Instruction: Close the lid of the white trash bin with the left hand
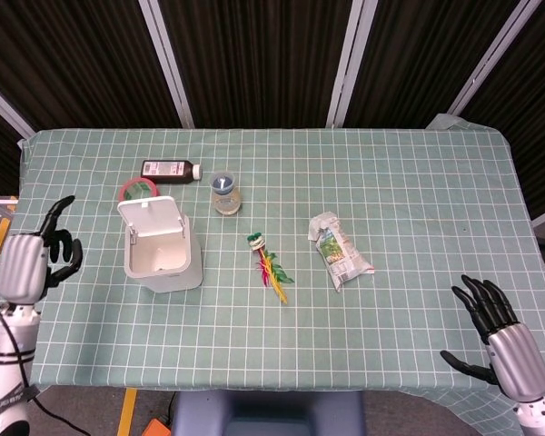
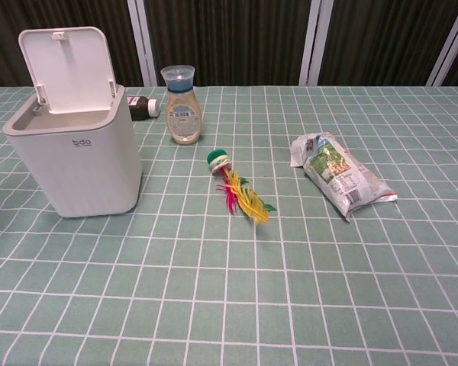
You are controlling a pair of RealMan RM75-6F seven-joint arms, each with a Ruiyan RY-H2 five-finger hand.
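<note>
The white trash bin [image 1: 163, 262] [image 2: 80, 169] stands on the left half of the table, its lid [image 1: 151, 216] [image 2: 66, 70] hinged up at the back and standing open. My left hand [image 1: 32, 261] hovers over the table's left edge, well left of the bin, holding nothing, fingers apart. My right hand [image 1: 501, 333] is at the front right corner, fingers spread, empty. Neither hand shows in the chest view.
Behind the bin lie a dark medicine bottle [image 1: 171, 169] and a red-rimmed round thing [image 1: 137, 189]. A small lidded jar [image 1: 224, 193] [image 2: 182, 104] stands right of the bin. A feathered shuttlecock [image 1: 270, 267] [image 2: 240, 192] and a snack packet [image 1: 340, 251] [image 2: 340, 174] lie mid-table.
</note>
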